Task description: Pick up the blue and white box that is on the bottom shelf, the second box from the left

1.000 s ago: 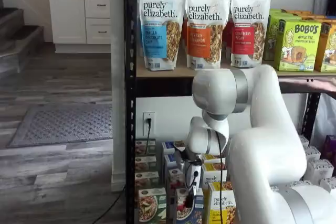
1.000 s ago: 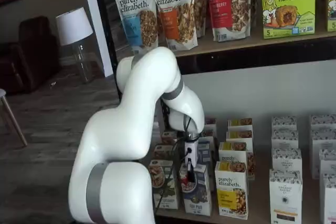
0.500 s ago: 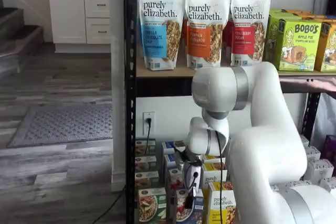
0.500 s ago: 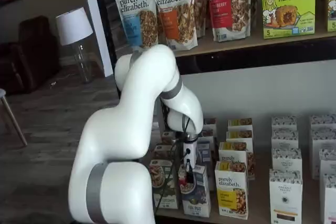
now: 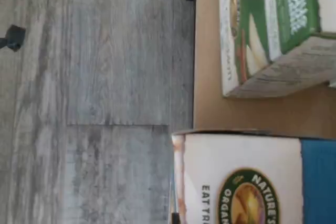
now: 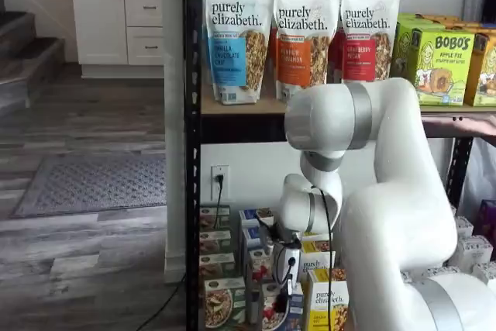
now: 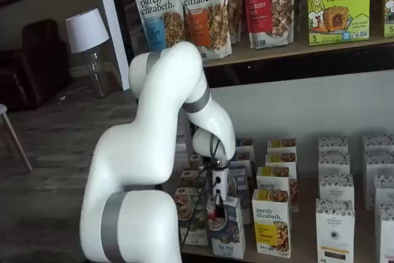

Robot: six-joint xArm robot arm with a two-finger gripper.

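Low in both shelf views, the jaws [image 7: 217, 204] are clamped on the white top of the blue and white box [image 7: 228, 235], which tilts at the front of the bottom shelf [image 7: 295, 247]. A green box [image 6: 221, 304] stands just left of it and a yellow box [image 7: 271, 223] just right.

**Blue and white box at the front of the bottom shelf**

I see the blue and white cardboard cereal box [image 7: 228, 231] in both shelf views, tilted with its white top leaning off upright, front face showing a cereal bowl with red berries. It sits in the front row of the tan-boarded bottom shelf [image 7: 308, 252]. In the wrist view its white top panel [image 5: 236, 182] carries a round green-and-gold organic logo beside a blue side.
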